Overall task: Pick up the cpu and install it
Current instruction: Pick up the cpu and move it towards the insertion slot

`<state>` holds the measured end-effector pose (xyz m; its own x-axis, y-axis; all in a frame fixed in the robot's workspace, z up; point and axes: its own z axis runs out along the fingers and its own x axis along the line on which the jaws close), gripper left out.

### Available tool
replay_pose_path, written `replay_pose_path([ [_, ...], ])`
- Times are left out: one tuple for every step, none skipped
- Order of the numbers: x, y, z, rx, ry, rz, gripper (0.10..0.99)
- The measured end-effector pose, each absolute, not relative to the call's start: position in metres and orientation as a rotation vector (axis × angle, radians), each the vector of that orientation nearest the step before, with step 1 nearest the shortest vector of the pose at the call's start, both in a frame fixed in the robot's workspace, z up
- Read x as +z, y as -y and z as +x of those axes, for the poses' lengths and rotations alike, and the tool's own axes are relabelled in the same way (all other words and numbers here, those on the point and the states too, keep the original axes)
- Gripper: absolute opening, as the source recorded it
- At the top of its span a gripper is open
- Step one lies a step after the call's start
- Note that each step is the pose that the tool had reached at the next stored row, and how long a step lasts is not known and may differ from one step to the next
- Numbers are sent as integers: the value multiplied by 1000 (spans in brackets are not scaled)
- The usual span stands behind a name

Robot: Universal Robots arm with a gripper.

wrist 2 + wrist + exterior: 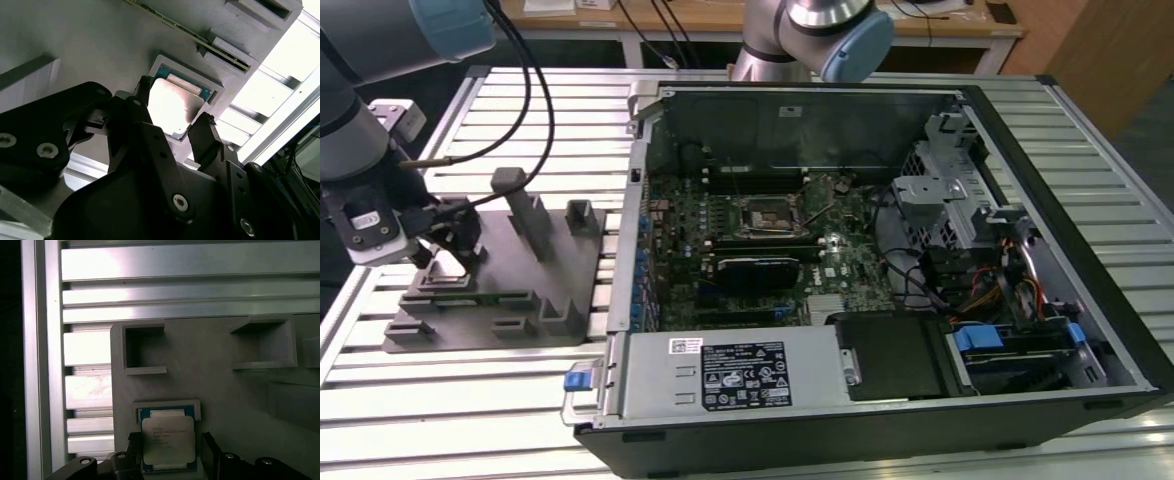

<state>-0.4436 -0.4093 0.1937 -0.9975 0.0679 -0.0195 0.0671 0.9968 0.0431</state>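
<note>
Glare washed over the pale metal top of the cpu (172, 105), which lay flat in a shallow square recess (167, 405) of the grey fixture (225, 390), its blue-green board edge showing around the lid in both wrist views. The tool (170, 442) hung directly over it with its black fingers (205, 132) spread, one on each side of the chip and close to its edges. A sliver of gap showed on at least one side, so the chip looked straddled rather than pinched. In the exterior view the fixture sat on the slatted tabletop (454, 400), on that view's left, well apart from the bare socket (767, 215) inside the open computer case (801, 125). The risks appeared to lie in the grip. The chip was thin and sat low in its recess, so fingers closing too high could have slipped over the lid, and fingers closing off-centre could have tipped it against the recess wall or lifted it crooked. A tilted hold would likely have endangered the socket's contacts.
</note>
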Motion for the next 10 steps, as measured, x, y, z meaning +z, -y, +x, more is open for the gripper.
replay_pose_path([
  [194,409,-444,66,-3118,105,588],
  [194,409,-444,66,-3118,105,588],
  [194,409,-444,66,-3118,105,588],
  [193,409,-444,66,-3118,105,588],
  [193,409,-444,66,-3118,105,588],
  [193,409,-444,66,-3118,104,588],
  [193,409,-444,66,-3118,104,588],
  [193,409,-444,66,-3118,103,588],
  [193,409,-444,66,-3118,102,588],
  [192,409,-444,66,-3118,101,588],
])
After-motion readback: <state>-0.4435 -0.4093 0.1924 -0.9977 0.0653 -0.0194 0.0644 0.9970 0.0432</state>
